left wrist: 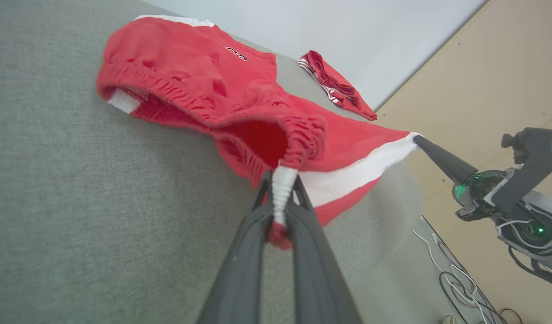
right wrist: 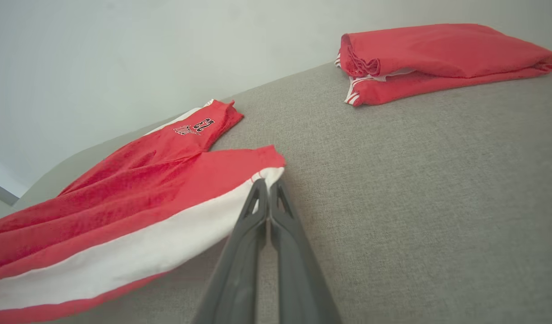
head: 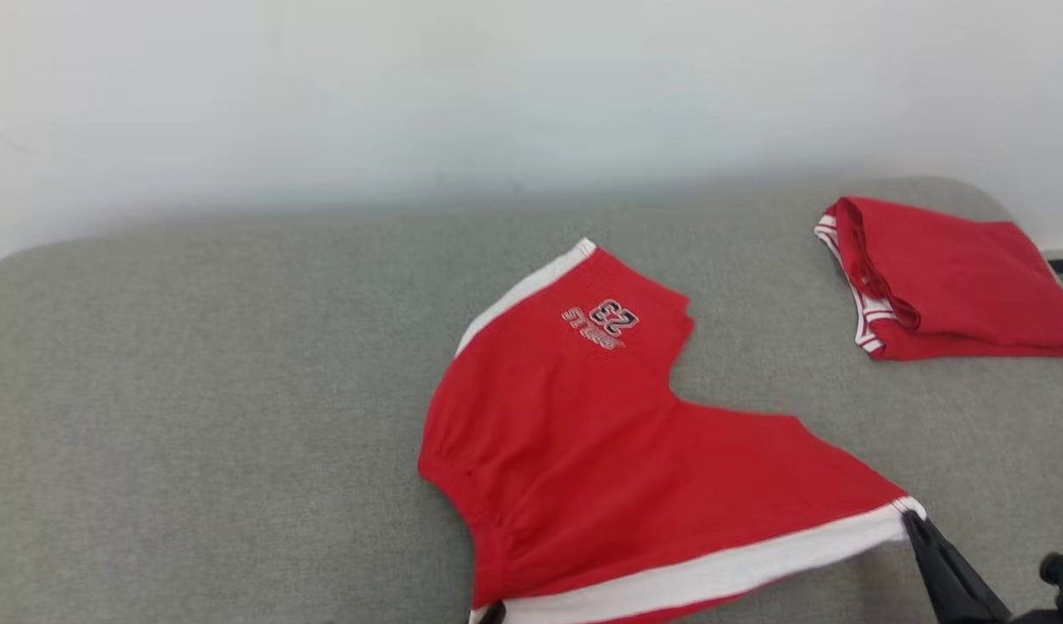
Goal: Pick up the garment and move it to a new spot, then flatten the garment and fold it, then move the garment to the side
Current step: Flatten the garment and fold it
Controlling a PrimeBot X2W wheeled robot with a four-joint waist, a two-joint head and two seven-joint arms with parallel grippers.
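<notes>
The garment, a pair of red shorts with a white side stripe and a printed number, is lying spread on the grey fabric-covered desk, around the middle and toward the near edge. One leg is pointing to the far side, while the other is being drawn out to the right. The waistband is gathered and puckered at the near left, and part of it is being raised off the surface.

The striped near edge is being held stretched between two grip points. This is judged to serve the flattening step: with that edge pulled straight, the cloth can be laid smooth before any fold is made.

The left end effector is being kept closed on the waistband where the white stripe ends, with a bunch of elastic cloth pinched between its fingers. The right end effector is being kept fully closed, pinching the hem corner of the right leg at the other end of the stripe.

A second red garment, the folded garment, is lying at the far right of the desk, well apart from the shorts. A pale wall is standing beyond the far edge.
</notes>
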